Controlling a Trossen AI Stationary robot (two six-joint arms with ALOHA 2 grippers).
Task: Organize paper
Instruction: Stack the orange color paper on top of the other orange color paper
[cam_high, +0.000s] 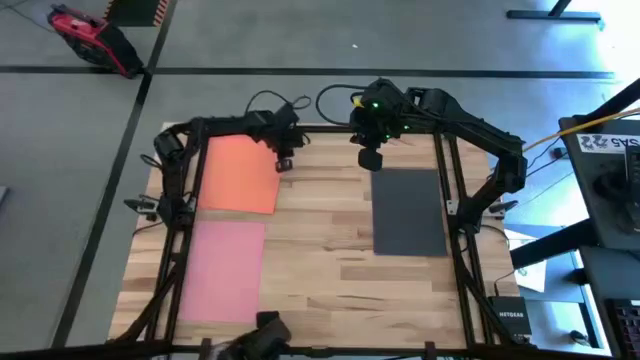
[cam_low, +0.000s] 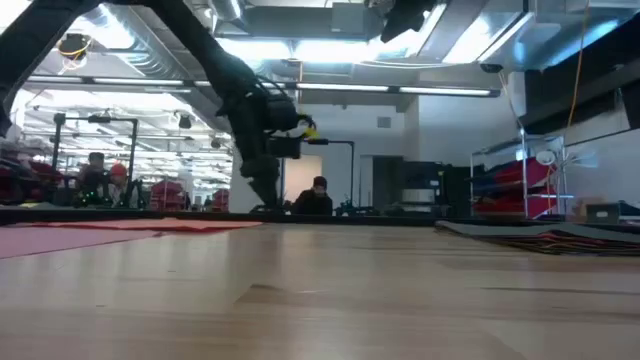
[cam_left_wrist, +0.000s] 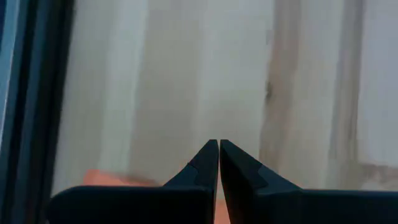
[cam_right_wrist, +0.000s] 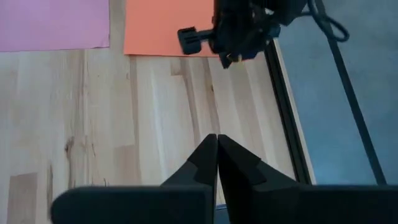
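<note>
A red device (cam_high: 88, 38) lies on the grey floor (cam_high: 400, 35).

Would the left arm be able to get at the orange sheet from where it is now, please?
Probably yes: the left gripper, fingers shut, hangs at the orange sheet's far right corner, and nothing lies between them.

Wood table (cam_high: 320, 250) w/ orange sheet (cam_high: 238, 175), pink sheet (cam_high: 222, 270), black sheet (cam_high: 408, 212).

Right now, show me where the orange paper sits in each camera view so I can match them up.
High view: orange paper at the table's far left, above the pink paper.
Low view: thin reddish strip at far left; colour hard to tell.
Left wrist view: a small orange patch beside the left end effector.
Right wrist view: top centre, beside the pink sheet.
Shared landmark: the left end effector at the orange paper's corner.
</note>
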